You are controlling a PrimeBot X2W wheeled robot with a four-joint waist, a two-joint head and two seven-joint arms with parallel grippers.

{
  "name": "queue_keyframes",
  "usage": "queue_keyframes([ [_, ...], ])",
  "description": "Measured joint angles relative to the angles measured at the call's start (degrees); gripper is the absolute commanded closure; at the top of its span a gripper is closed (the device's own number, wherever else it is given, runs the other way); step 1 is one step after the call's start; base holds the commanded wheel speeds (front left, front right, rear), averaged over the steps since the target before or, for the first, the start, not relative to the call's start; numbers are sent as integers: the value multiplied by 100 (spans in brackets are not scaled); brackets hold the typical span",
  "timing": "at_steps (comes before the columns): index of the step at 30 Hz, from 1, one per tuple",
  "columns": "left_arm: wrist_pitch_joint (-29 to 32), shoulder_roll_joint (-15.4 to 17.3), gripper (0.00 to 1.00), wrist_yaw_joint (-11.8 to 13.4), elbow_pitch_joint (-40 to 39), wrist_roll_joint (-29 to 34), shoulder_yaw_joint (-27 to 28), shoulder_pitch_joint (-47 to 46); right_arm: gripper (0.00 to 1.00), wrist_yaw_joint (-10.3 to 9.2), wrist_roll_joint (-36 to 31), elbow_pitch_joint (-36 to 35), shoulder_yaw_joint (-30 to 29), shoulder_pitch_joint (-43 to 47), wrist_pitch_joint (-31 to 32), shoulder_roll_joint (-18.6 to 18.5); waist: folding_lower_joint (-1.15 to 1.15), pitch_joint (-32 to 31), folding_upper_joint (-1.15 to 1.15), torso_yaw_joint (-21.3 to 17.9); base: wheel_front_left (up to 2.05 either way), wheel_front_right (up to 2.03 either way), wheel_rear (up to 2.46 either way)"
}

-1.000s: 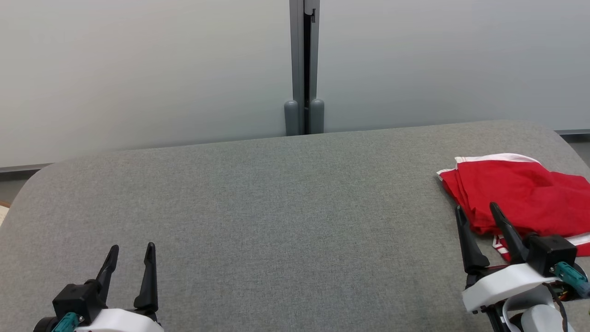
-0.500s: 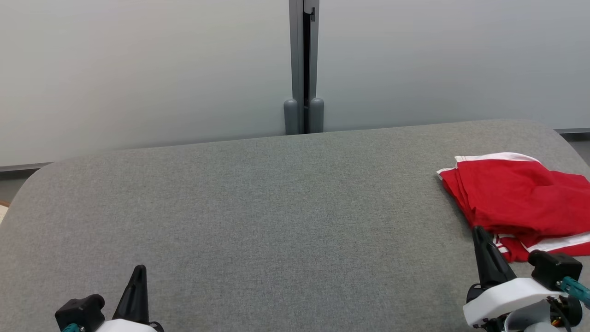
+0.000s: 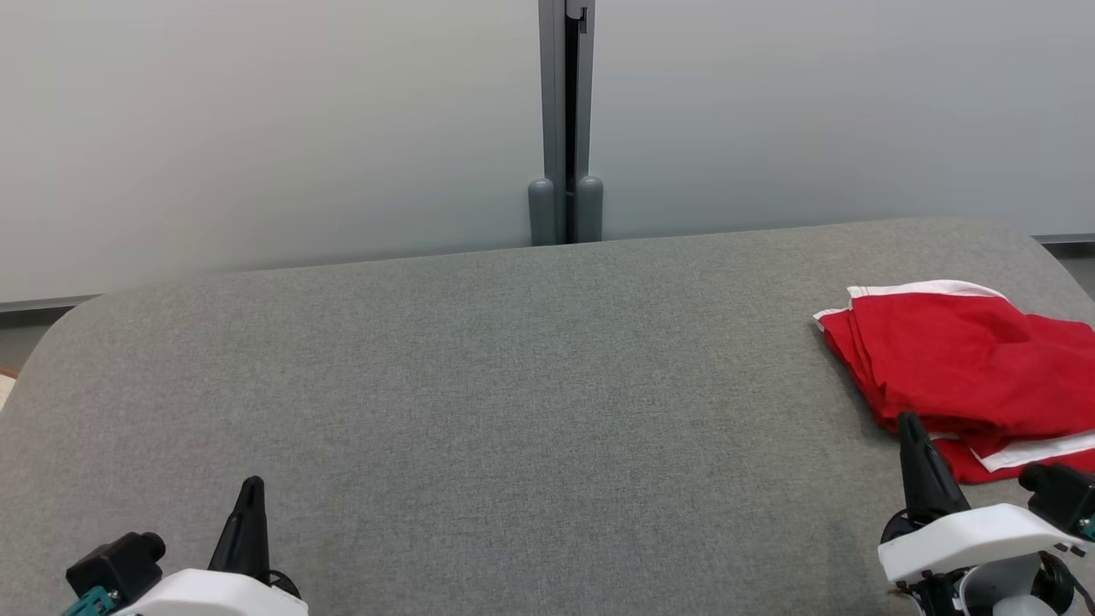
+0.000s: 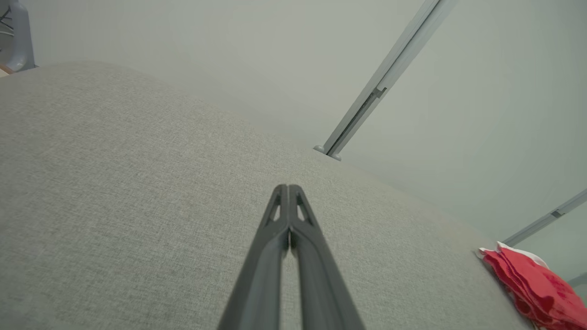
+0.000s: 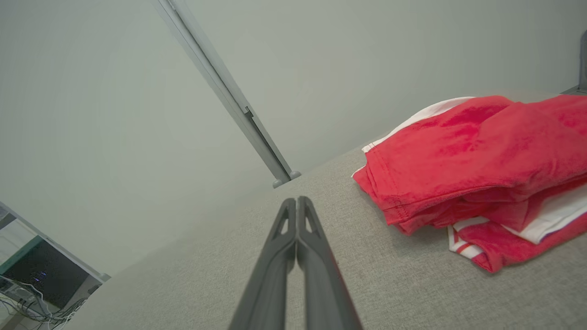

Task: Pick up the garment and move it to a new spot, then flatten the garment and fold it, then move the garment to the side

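The garment (image 3: pixel 967 368) is red with white trim and lies folded in a layered stack at the table's right side; it also shows in the left wrist view (image 4: pixel 536 286) and the right wrist view (image 5: pixel 477 156). My right gripper (image 3: pixel 912 428) is shut and empty, its tips just short of the garment's near edge, and the right wrist view (image 5: pixel 297 201) shows its fingers pressed together. At the lower left my left gripper (image 3: pixel 251 489) is shut too, holding nothing, above bare table (image 4: pixel 288 189).
The grey fabric-covered table (image 3: pixel 513 385) has rounded far corners. Behind it stand pale partition panels joined by a grey post (image 3: pixel 565 128). A dark screen and cables (image 5: pixel 41 279) sit beyond the table in the right wrist view.
Both grippers went from open to shut and drew back toward the bottom of the head view. The garment has stayed in place.
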Motion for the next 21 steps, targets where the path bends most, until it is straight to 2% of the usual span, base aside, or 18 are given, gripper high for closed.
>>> queue_keyframes([
  [21, 428, -207, 100, -242, -68, -1380, 391, -172, 100, -1, 1582, -170, -313, -1, 353, 142, 0, 73, 0, 25, 0, 0, 0],
])
